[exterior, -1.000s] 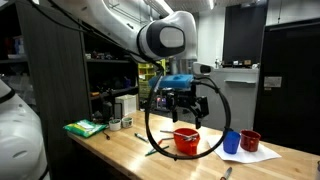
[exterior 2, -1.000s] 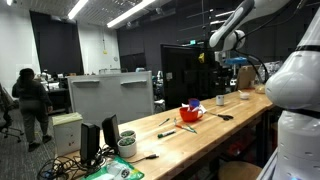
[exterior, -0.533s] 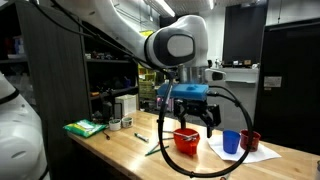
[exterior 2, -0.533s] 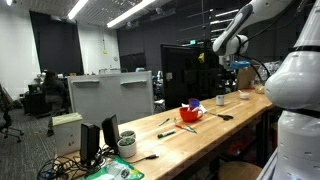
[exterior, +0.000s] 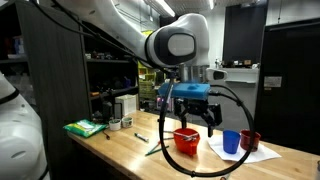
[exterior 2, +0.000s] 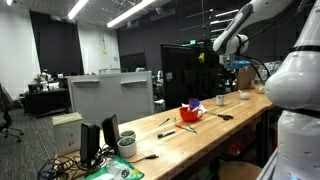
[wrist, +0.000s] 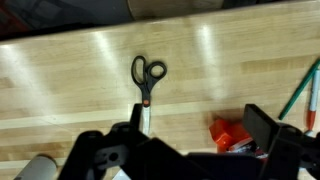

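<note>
Pincer [exterior: 195, 122], jaws spread wide and empty, hangs at frame centre just above a red bowl [exterior: 187, 141] on the worktop [exterior: 115, 152]. A second ago it sat a little further left in frame; over the last half second it has held steady. The wrist view shows dark-handled scissors [wrist: 147, 80] lying flat at upper centre, untouched, with the bowl at lower right.

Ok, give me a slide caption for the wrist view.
Open gripper over wooden benchtop, black-handled scissors ahead, red container by one finger.
</note>
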### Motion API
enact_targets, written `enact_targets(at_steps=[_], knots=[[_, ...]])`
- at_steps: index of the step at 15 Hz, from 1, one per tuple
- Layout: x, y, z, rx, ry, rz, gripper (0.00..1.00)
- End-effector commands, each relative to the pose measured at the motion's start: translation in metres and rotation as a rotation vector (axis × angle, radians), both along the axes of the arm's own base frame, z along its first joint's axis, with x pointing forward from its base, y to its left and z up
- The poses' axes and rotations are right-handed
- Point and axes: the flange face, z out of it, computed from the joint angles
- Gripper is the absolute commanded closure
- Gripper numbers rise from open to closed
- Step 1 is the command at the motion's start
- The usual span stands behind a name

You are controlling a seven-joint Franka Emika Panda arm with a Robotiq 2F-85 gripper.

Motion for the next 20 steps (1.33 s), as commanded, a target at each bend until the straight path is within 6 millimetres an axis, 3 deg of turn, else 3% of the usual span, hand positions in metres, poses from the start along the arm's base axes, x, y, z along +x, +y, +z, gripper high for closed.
enact_targets(at_steps=[1, 20], knots=[[0.0, -0.001, -0.004, -0.004, -0.004, 0.0, 0.0], [0.017, -0.038, -0.077, 0.006, 0.004, 0.056, 0.0]])
